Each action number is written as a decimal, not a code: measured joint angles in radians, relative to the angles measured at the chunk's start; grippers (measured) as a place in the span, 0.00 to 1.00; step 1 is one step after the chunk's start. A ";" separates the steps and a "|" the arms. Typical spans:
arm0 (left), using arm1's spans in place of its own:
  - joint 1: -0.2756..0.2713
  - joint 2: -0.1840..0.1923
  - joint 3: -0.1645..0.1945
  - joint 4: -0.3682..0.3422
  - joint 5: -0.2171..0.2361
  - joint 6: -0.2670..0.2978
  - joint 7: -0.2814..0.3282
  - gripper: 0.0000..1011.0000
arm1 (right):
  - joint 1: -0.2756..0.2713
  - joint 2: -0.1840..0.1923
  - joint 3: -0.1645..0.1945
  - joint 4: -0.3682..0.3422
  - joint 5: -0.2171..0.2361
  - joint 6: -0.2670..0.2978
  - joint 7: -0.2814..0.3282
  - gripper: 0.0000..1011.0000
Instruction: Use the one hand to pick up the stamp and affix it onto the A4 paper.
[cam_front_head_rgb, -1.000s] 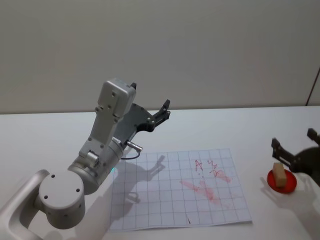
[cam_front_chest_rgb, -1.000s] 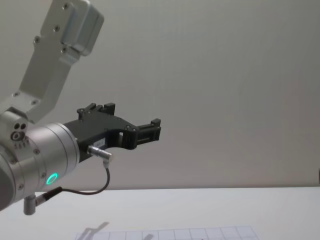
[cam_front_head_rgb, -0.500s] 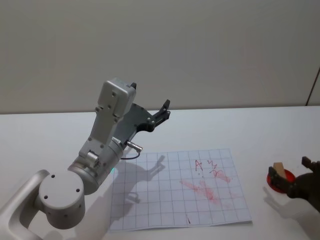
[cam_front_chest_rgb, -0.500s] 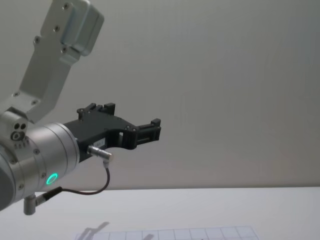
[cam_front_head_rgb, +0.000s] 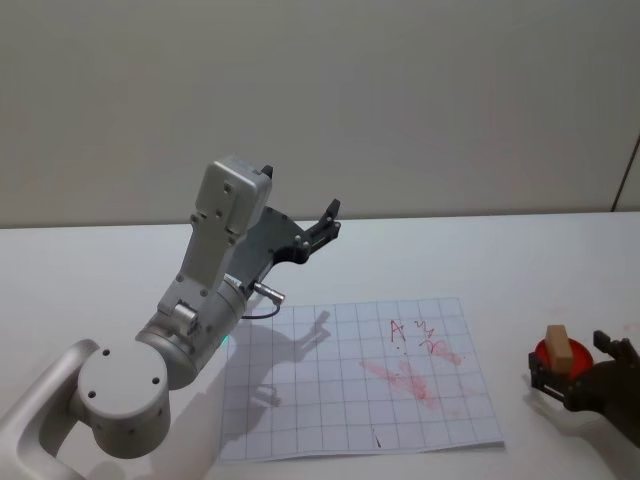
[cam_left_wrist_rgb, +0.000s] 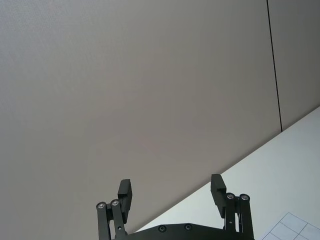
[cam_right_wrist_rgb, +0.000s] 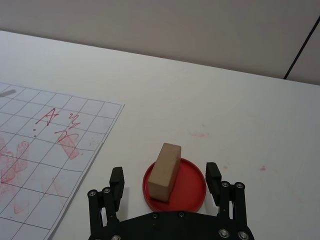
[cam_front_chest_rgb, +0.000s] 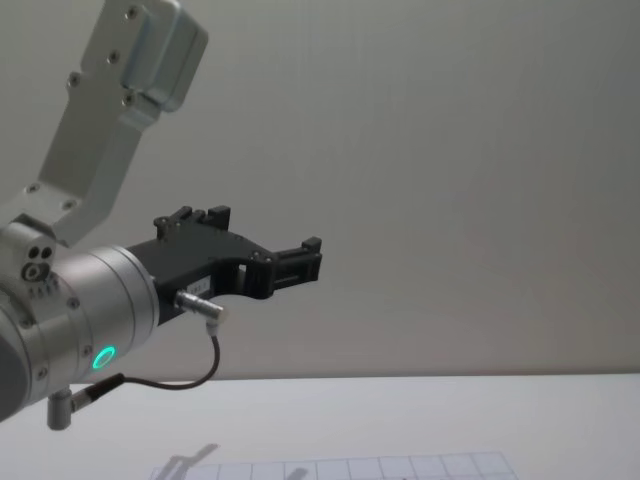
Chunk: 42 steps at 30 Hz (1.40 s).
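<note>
**Right wrist view: claw open, stamp not yet lifted**

Nearest: the right claw (cam_right_wrist_rgb: 165, 169), fingers spread wide, gripping nothing. The stamp (cam_right_wrist_rgb: 164, 175) stands on a red dish (cam_right_wrist_rgb: 192, 187). It is framed between the two fingers and touched by neither.

The dish sits on the white table (cam_right_wrist_rgb: 250, 110), near the right edge of the paper (cam_right_wrist_rgb: 90, 125) but apart from it. The paper carries red smears and scribbles.

Change, head view: a second ago the right claw sat farther up the table, around the dish. Half a second ago it had pulled back toward the robot and partly hid the stamp. Now it is low at the dish's near side, with the top of the stamp clear above it. Stamp and dish have not shifted.

Reading: this looks like a re-lined approach (not a grasp yet). The pick-up is still ahead, and so is the carry to the paper.

Farther off: the left claw (cam_left_wrist_rgb: 171, 186) hangs raised over the far left part of the paper. Its fingers are apart and empty, and it has not moved over the last second. Behind it is the plain wall (cam_left_wrist_rgb: 150, 75).
</note>
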 joint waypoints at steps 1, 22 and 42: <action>0.000 0.000 0.000 0.000 0.000 0.000 0.000 0.99 | 0.003 -0.002 -0.001 0.003 -0.004 0.001 0.002 0.99; 0.000 0.000 0.000 0.000 0.000 0.000 0.000 0.99 | 0.042 -0.033 -0.021 0.041 -0.059 0.021 0.028 0.55; 0.000 0.000 0.000 0.000 0.000 0.000 0.000 0.99 | 0.050 -0.038 -0.024 0.046 -0.073 0.022 0.037 0.22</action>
